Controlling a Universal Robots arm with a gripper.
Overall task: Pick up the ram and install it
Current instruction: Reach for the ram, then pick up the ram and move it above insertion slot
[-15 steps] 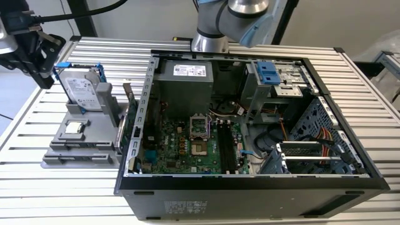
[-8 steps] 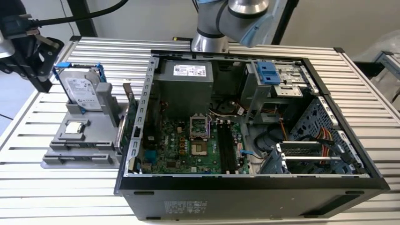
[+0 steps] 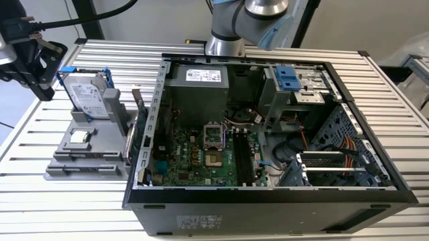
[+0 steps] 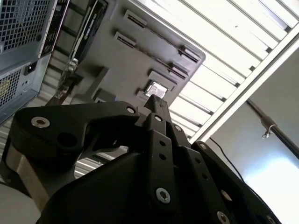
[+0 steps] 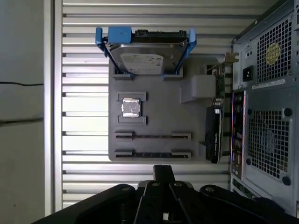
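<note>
Slatted table (image 5: 140,18) — ram (image 5: 152,154) lies near closed gripper (image 5: 163,168).

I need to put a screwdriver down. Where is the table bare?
Bare slats of the table lie in front of the grey holder, at the exterior view's left, and behind the hard drive. Crowded: the narrow gap between holder and computer case; the gripper hangs beside the hard drive.

Hard drive (image 3: 87,95) and chip (image 3: 80,135) on holder (image 3: 70,171), holder beside computer case (image 3: 268,213), both on table (image 3: 40,203)
</note>
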